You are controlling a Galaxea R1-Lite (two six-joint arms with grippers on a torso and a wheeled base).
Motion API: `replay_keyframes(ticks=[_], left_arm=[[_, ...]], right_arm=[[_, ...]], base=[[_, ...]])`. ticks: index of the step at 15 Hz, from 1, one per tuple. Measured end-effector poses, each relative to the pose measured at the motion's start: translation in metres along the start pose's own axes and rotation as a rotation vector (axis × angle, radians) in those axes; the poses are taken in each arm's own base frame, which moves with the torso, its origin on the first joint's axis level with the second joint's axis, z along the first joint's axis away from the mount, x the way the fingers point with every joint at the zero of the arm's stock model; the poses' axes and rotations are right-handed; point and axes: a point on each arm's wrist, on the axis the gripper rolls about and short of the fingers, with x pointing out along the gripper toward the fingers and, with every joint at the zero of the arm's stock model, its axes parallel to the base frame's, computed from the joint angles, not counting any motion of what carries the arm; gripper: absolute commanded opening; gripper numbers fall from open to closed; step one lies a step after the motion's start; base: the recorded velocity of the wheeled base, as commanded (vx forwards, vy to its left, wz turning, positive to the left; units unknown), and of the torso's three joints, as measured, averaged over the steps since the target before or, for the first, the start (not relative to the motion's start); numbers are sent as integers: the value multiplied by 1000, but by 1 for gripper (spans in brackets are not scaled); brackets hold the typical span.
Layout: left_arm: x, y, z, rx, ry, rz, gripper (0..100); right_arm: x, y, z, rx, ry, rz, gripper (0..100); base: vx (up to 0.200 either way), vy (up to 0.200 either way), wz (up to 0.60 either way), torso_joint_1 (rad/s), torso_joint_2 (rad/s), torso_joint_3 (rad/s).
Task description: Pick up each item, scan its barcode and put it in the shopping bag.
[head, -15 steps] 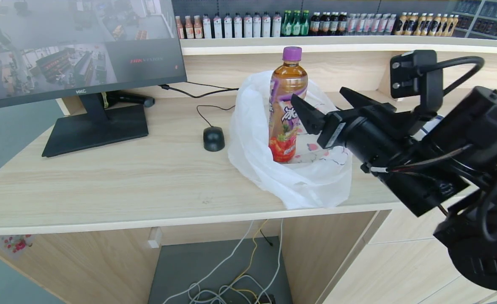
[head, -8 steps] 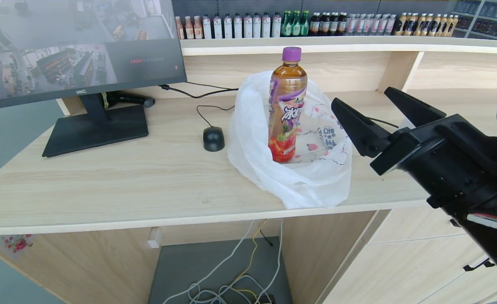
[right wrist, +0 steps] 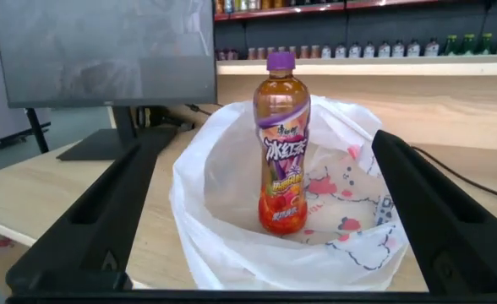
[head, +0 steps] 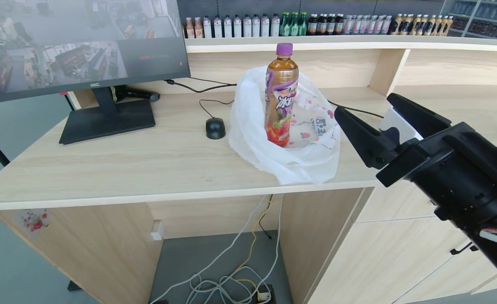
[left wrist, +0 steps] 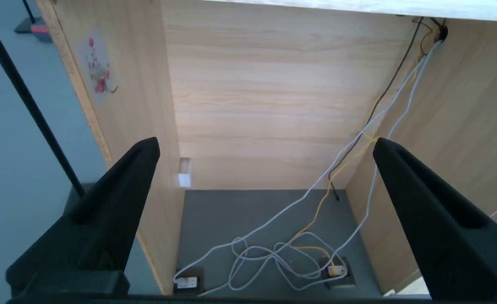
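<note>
At frame centre, the bottle (head: 280, 95) stands upright inside the white shopping bag (head: 252, 139) on the counter (head: 126, 164). At right, the right gripper (head: 365, 105) hangs with jaws spread, holding nothing; the left gripper (left wrist: 265, 148), likewise spread and empty, points beneath the counter. Bagging of this item appears complete; the next move calls for locating another item to scan.

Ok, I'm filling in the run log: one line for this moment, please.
bottle: upright in shopping bag | right gripper: open, empty, facing bag | left gripper: open, empty, facing under counter
</note>
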Motion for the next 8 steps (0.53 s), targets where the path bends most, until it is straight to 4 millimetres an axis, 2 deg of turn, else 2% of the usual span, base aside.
replay_keyframes(ticks=[3,8], left_arm=[[0,0,0,0,0,0,100],[0,0,0,0,1,0,100]], right_arm=[[-3,-1,-2,-2,6,-1,100],[-5,-1,-3,-2,3,2,100]], base=[[0,0,0,0,0,0],[0,-200,0,6,2,2]])
